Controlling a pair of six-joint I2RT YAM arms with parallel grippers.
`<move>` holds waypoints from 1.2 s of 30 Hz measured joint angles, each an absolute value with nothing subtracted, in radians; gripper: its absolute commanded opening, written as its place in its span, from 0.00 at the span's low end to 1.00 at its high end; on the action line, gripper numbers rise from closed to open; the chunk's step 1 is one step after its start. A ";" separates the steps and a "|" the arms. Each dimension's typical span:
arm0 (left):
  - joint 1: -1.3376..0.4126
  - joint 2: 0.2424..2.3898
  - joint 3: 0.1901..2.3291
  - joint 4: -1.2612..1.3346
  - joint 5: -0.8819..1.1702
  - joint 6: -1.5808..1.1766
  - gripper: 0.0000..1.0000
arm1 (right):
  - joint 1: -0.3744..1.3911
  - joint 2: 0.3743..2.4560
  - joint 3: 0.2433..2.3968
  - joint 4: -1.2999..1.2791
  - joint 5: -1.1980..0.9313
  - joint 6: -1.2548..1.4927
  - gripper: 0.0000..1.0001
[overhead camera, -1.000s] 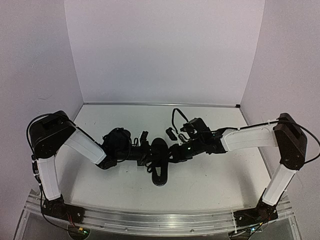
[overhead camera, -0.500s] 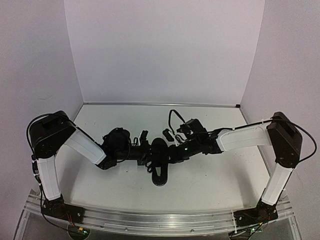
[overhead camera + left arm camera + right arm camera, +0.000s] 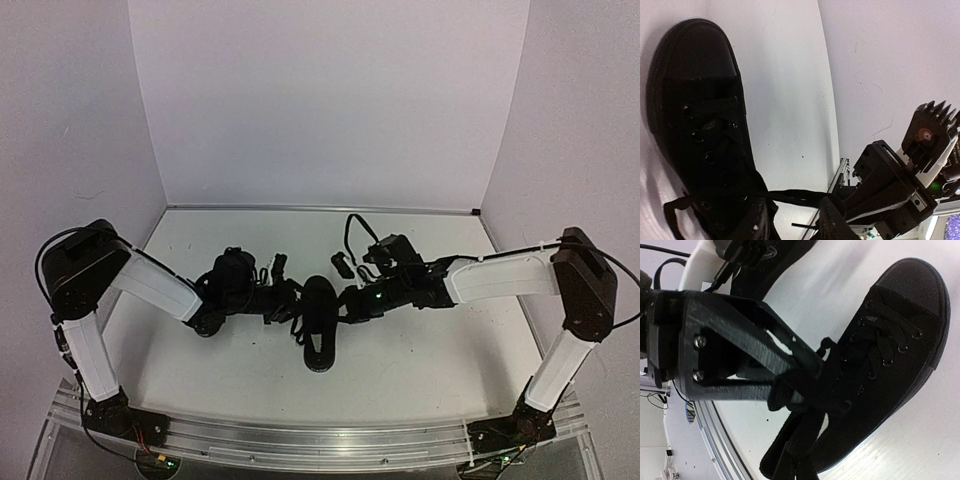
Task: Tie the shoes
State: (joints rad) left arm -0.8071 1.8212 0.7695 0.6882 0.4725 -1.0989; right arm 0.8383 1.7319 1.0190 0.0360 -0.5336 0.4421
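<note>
Left gripper has pulled back left, fingers clamped on the thin black lace of the all-black low-top shoe, now taut. Right gripper pinches lace too; tightening seems underway.

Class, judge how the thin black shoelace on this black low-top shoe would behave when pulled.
The thin black shoelace is probably floppy: a loose loop curls beside the black low-top shoe. Likely light, being so thin.

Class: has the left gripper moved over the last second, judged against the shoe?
Yes: the left gripper shifted slightly left, away from the shoe.
</note>
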 measured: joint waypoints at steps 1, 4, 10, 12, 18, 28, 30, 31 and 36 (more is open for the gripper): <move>-0.799 1.790 0.770 0.645 0.459 -1.074 0.59 | 0.838 1.720 1.016 0.037 -0.529 0.443 0.00; -0.778 1.678 0.771 0.512 0.407 -0.980 0.76 | 0.838 1.700 1.010 0.037 -0.515 0.444 0.00; -0.757 1.474 0.755 0.323 0.292 -0.806 0.88 | 0.824 1.669 0.970 0.024 -0.481 0.447 0.00; -0.757 1.412 0.706 0.319 0.267 -0.760 0.89 | 0.813 1.651 0.956 0.012 -0.468 0.449 0.00; -0.757 1.332 0.513 0.312 0.215 -0.690 0.83 | 0.774 1.554 0.906 -0.026 -0.427 0.457 0.00; -0.785 1.384 0.409 0.443 0.214 -0.601 0.63 | 0.731 1.443 0.851 -0.096 -0.354 0.471 0.00; -0.806 1.409 0.403 0.487 0.213 -0.565 0.55 | 0.715 1.424 0.837 -0.111 -0.338 0.477 0.00; -0.820 1.427 0.402 0.512 0.214 -0.547 0.54 | 0.707 1.413 0.831 -0.123 -0.329 0.480 0.00; -0.872 1.547 0.408 0.597 0.221 -0.441 0.48 | 0.676 1.371 0.822 -0.155 -0.294 0.492 0.00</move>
